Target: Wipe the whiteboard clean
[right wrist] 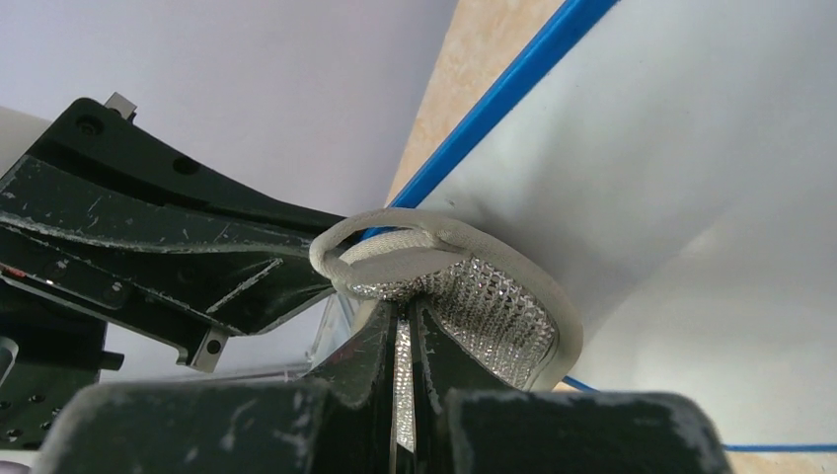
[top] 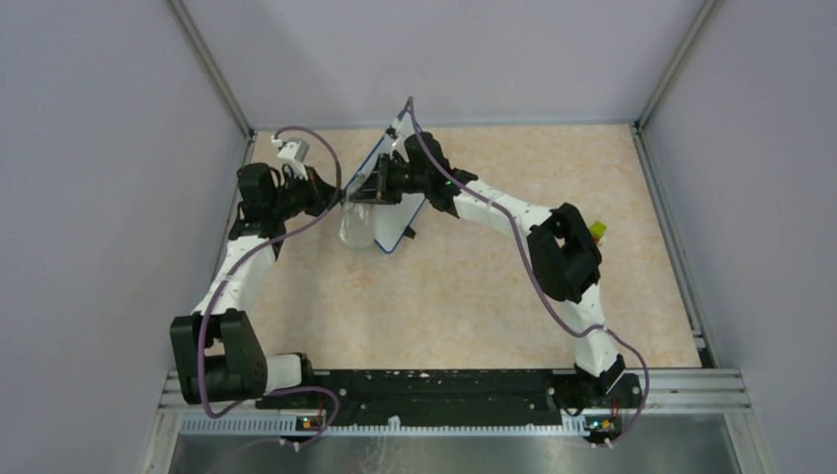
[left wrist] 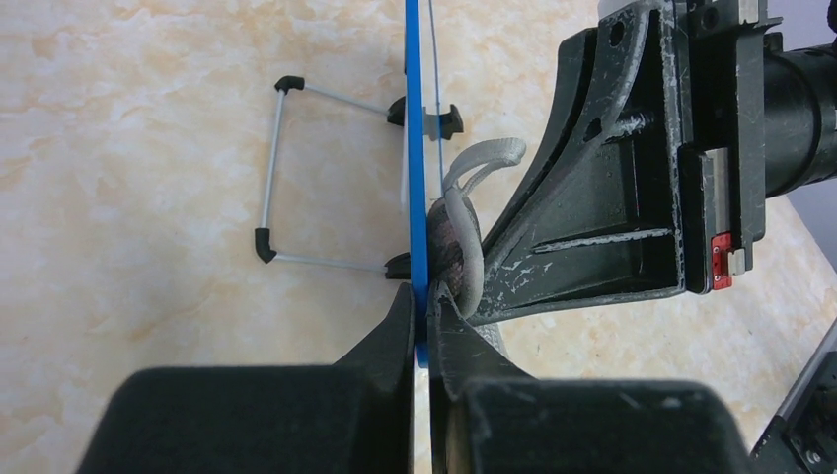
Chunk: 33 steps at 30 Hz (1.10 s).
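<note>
The whiteboard [top: 400, 219] stands on edge at the back left of the table. In the left wrist view its blue rim [left wrist: 417, 197] is edge-on, and my left gripper [left wrist: 422, 314] is shut on that rim. Its wire stand with black feet [left wrist: 271, 173] sticks out to the left. My right gripper [right wrist: 405, 321] is shut on a grey oval eraser pad [right wrist: 484, 296] and presses it against the board's white face [right wrist: 681, 178] near the blue rim. That face looks blank where it shows. In the top view the left gripper [top: 334, 197] and right gripper [top: 373, 188] meet at the board.
The lower part of the eraser pad hangs just in front of the board, under the grippers. A small yellow-green object [top: 597, 230] lies behind the right arm's elbow. Grey walls and a metal frame [top: 212, 69] close off the back and sides.
</note>
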Available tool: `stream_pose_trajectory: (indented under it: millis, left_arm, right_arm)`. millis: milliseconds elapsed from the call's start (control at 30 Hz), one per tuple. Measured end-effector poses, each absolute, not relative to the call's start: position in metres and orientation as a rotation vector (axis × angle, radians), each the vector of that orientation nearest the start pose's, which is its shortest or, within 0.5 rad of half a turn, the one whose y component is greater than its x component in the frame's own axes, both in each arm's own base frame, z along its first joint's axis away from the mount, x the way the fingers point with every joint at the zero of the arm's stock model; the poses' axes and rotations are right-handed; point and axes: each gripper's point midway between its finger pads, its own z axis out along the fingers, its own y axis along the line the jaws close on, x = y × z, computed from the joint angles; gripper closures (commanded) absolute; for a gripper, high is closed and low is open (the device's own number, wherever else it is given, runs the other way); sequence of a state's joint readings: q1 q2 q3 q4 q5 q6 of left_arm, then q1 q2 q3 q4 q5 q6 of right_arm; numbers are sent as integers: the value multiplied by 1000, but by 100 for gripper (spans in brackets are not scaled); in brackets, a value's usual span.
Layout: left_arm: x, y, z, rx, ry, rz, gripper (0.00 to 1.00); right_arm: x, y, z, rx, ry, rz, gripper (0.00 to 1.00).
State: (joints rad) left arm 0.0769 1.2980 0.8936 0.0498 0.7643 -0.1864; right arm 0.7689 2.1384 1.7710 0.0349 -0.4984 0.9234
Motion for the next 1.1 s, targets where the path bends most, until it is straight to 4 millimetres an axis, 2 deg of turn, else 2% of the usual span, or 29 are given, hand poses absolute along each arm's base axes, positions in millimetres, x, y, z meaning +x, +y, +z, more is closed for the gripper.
stream_pose_trajectory:
  millis: [167, 333, 467, 567, 667, 767, 833, 933, 1100]
  left_arm:
    - [376, -94, 217, 247, 1897, -789, 100]
    - [376, -98, 219, 262, 1888, -792, 100]
    - [376, -101, 221, 272, 1892, -792, 100]
    - [377, -102, 221, 273, 1899, -786, 100]
    - [377, -101, 221, 271, 1905, -782, 100]
    - [377, -100, 220, 268, 1909, -774, 100]
    - [377, -99, 219, 268, 1911, -769, 100]
    - [377, -99, 220, 268, 1910, -768, 100]
    - [377, -99, 220, 268, 1910, -768, 100]
  right_arm:
    - [345, 508, 204, -303, 2227, 1601, 100]
    - [306, 517, 193, -428, 2263, 1726, 100]
    - [271, 503, 145, -439, 2404, 1749, 100]
    - [263, 470, 109, -342, 2530, 1698, 100]
    - [284, 433, 93, -215, 2573, 1626, 100]
    - [322, 405, 96, -133, 2521, 1541, 100]
    - [342, 396, 102, -118, 2478, 1489, 100]
    - [357, 402, 117, -145, 2412, 1461, 100]
    - [372, 427, 132, -202, 2334, 1464, 100]
